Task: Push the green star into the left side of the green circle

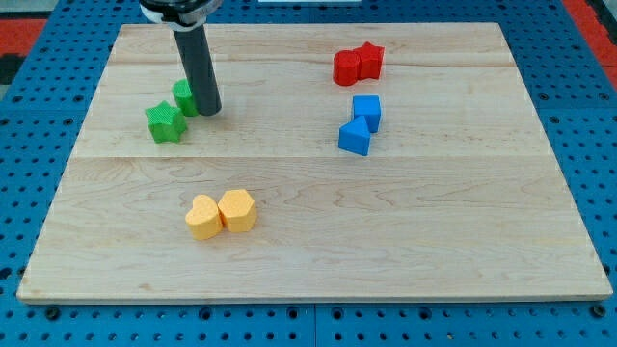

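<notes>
The green star point(165, 121) lies at the view's upper left on the wooden board point(318, 241). The green circle point(184, 96) sits just above and to the right of it, touching or nearly touching, and partly hidden behind my rod. My tip point(209, 111) rests on the board right against the circle's right side, to the right of the star.
A red circle point(346, 67) and red star point(369, 60) sit together at the view's top right. Two blue blocks point(366, 111) point(354, 138) lie below them. A yellow-orange heart and a yellow-orange hexagon point(202, 217) point(237, 209) sit side by side at lower centre-left.
</notes>
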{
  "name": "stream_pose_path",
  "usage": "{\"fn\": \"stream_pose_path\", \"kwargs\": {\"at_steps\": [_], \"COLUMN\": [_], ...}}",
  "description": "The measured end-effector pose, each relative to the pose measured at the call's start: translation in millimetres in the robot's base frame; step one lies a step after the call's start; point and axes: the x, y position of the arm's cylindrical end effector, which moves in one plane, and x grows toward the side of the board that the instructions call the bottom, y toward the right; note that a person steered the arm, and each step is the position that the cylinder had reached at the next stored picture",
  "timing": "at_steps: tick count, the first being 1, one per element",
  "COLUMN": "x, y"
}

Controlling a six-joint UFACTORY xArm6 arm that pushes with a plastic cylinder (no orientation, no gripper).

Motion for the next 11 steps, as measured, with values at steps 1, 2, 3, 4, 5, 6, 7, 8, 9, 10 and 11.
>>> {"fn": "stream_pose_path", "kwargs": {"at_steps": [1, 2, 3, 4, 5, 6, 7, 8, 9, 10, 11], "x": [8.0, 53.4, 61.5, 36.5, 10.9, 19.4, 39.4, 24.4, -1.6, 24.1, 26.7], "y": [3.6, 19.2, -17.5, -44.7, -54.0, -51.4, -78.1, -127.8, -64.8, -72.1, -69.0]}}
